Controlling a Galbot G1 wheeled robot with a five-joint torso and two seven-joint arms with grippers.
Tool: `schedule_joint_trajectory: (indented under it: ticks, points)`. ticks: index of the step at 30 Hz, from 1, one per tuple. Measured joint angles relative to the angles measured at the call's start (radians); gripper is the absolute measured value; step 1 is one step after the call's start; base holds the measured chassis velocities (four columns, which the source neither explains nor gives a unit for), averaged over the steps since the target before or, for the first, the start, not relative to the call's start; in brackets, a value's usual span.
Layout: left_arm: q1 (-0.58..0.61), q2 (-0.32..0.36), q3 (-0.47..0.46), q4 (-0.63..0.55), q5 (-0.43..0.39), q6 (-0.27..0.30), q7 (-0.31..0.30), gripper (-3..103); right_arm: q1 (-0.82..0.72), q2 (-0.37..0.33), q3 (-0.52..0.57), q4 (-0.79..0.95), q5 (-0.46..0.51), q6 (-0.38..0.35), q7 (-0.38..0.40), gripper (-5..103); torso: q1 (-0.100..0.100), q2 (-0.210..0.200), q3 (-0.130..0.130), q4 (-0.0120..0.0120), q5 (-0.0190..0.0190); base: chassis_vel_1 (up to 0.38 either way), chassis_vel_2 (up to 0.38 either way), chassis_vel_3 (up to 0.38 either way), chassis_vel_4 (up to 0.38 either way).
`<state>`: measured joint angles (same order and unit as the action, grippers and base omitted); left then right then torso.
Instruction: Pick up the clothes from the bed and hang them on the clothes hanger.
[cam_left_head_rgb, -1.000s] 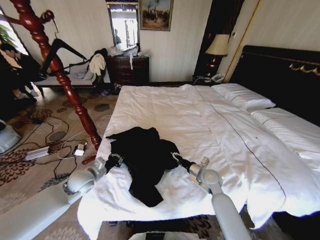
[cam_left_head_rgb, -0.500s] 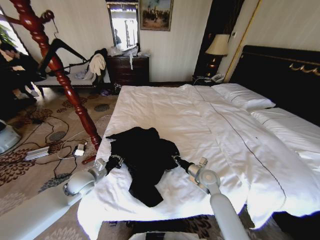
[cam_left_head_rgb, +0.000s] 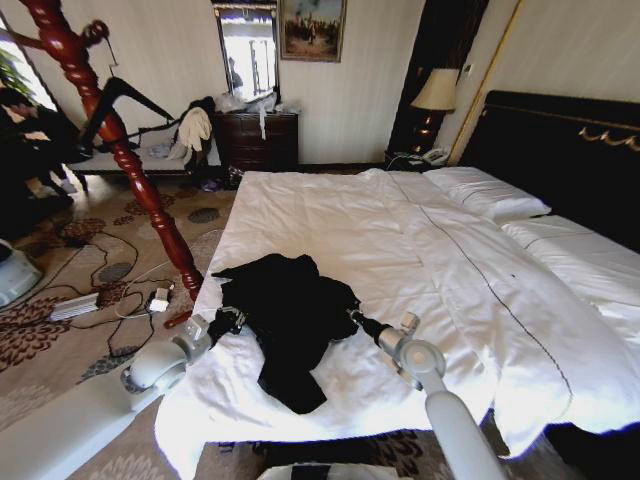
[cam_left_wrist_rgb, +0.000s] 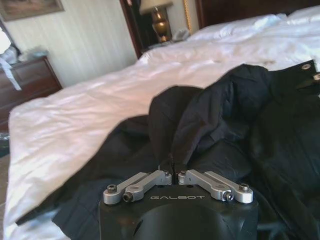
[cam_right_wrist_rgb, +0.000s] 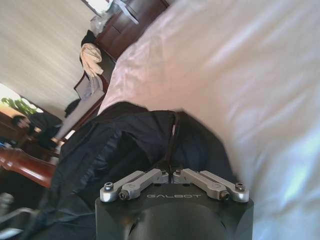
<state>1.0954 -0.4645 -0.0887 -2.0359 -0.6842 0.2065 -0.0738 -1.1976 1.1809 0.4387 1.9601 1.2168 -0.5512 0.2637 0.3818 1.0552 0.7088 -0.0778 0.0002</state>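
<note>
Clothes (cam_left_head_rgb: 290, 320) near bed (cam_left_head_rgb: 420, 250) foot edge, between my hands: left gripper (cam_left_head_rgb: 226, 324) and right gripper (cam_left_head_rgb: 352, 319) each pinched closed on fabric at opposite sides.

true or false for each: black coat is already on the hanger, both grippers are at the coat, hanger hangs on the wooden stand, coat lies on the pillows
1. The black coat is already on the hanger. False: it lies on the bed.
2. Both grippers are at the coat. True: the left gripper and the right gripper are each shut on its fabric, one on either side.
3. The hanger hangs on the wooden stand. True.
4. The coat lies on the pillows. False: it lies near the bed's foot, far from them.
</note>
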Motion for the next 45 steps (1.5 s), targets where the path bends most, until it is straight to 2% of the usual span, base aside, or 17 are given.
schedule_joint_trajectory:
  ticks: [2, 3, 5, 7, 9, 12, 14, 17, 20, 23, 24, 26, 27, 30, 33, 39, 45]
  points:
    - [-0.008, -0.006, -0.010, -0.016, -0.018, 0.000, -0.023, 1, -0.004, -0.064, -0.001, 0.032, -0.070, 0.026, -0.001, 0, 0.000, 0.000, 0.000, 0.0000, -0.0003, 0.000, 0.000, 0.000, 0.000]
    - [-0.008, -0.006, -0.010, -0.016, -0.018, 0.000, -0.023, 1, -0.004, -0.064, -0.001, 0.032, -0.070, 0.026, -0.001, 0, 0.000, 0.000, 0.000, 0.0000, -0.0003, 0.000, 0.000, 0.000, 0.000]
    - [-0.026, -0.029, -0.023, -0.034, -0.058, 0.000, -0.056, 1, -0.019, -0.156, 0.009, 0.070, -0.153, 0.055, -0.012, 0, 0.000, 0.000, 0.000, -0.0003, 0.0001, 0.000, 0.000, 0.000, 0.000]
    - [-0.036, -0.058, -0.033, -0.038, -0.081, 0.000, -0.069, 1, -0.039, -0.213, 0.029, 0.096, -0.206, 0.083, -0.025, 0, 0.000, 0.000, 0.000, -0.0004, 0.0000, 0.000, 0.000, 0.000, 0.000]
    - [-0.038, -0.068, -0.036, -0.038, -0.085, -0.001, -0.072, 1, -0.046, -0.230, 0.038, 0.104, -0.222, 0.093, -0.029, 0, 0.000, 0.000, 0.000, -0.0002, 0.0001, 0.000, 0.000, 0.000, 0.000]
    - [-0.049, -0.136, -0.055, -0.032, -0.099, -0.004, -0.083, 1, -0.099, -0.299, 0.099, 0.143, -0.278, 0.134, -0.039, 0, 0.000, 0.000, 0.000, 0.0000, 0.0000, 0.000, 0.000, 0.000, 0.000]
    - [-0.053, -0.151, -0.058, -0.029, -0.101, -0.006, -0.086, 1, -0.113, -0.312, 0.116, 0.150, -0.291, 0.142, -0.042, 0, 0.000, 0.000, 0.000, -0.0001, 0.0000, 0.000, 0.000, 0.000, 0.000]
    - [-0.083, -0.207, -0.060, -0.011, -0.107, -0.011, -0.090, 1, -0.175, -0.375, 0.203, 0.175, -0.341, 0.182, -0.059, 0, 0.000, 0.000, 0.000, -0.0003, 0.0001, 0.000, 0.000, 0.000, 0.000]
    - [-0.109, -0.234, -0.056, 0.000, -0.110, -0.011, -0.091, 1, -0.193, -0.400, 0.243, 0.181, -0.347, 0.196, -0.064, 0, 0.000, 0.000, 0.000, -0.0001, -0.0003, 0.000, 0.000, 0.000, 0.000]
    - [-0.187, -0.279, -0.047, 0.015, -0.124, -0.007, -0.105, 1, -0.199, -0.457, 0.295, 0.183, -0.339, 0.215, -0.063, 0, 0.000, 0.000, 0.000, -0.0002, 0.0002, 0.000, 0.000, 0.000, 0.000]
    - [-0.187, -0.279, -0.047, 0.015, -0.124, -0.007, -0.105, 1, -0.199, -0.457, 0.295, 0.183, -0.339, 0.215, -0.063, 0, 0.000, 0.000, 0.000, -0.0002, 0.0002, 0.000, 0.000, 0.000, 0.000]
    - [-0.241, -0.276, -0.031, 0.004, -0.156, 0.001, -0.127, 1, -0.211, -0.518, 0.330, 0.205, -0.337, 0.229, -0.060, 0, 0.000, 0.000, 0.000, -0.0003, -0.0001, 0.000, 0.000, 0.000, 0.000]
    - [-0.241, -0.276, -0.031, 0.004, -0.156, 0.001, -0.127, 1, -0.211, -0.518, 0.330, 0.205, -0.337, 0.229, -0.060, 0, 0.000, 0.000, 0.000, -0.0003, -0.0001, 0.000, 0.000, 0.000, 0.000]
    - [-0.318, -0.245, 0.002, -0.018, -0.189, 0.012, -0.155, 1, -0.207, -0.597, 0.357, 0.227, -0.379, 0.254, -0.065, 0, 0.000, 0.000, 0.000, 0.0001, -0.0002, 0.000, 0.000, 0.000, 0.000]
    - [-0.368, -0.235, 0.013, -0.029, -0.216, 0.021, -0.177, 1, -0.187, -0.635, 0.366, 0.231, -0.387, 0.270, -0.064, 0, 0.000, 0.000, 0.000, 0.0000, -0.0001, 0.000, 0.000, 0.000, 0.000]
    - [-0.457, -0.214, 0.023, -0.033, -0.278, 0.032, -0.205, 1, -0.141, -0.672, 0.369, 0.218, -0.392, 0.299, -0.060, 0, 0.000, 0.000, 0.000, -0.0002, -0.0002, 0.000, 0.000, 0.000, 0.000]
    - [-0.574, -0.157, 0.025, -0.087, -0.394, 0.050, -0.246, 1, -0.051, -0.724, 0.383, 0.242, -0.310, 0.299, -0.040, 0, 0.000, 0.000, 0.000, -0.0002, -0.0004, 0.000, 0.000, 0.000, 0.000]
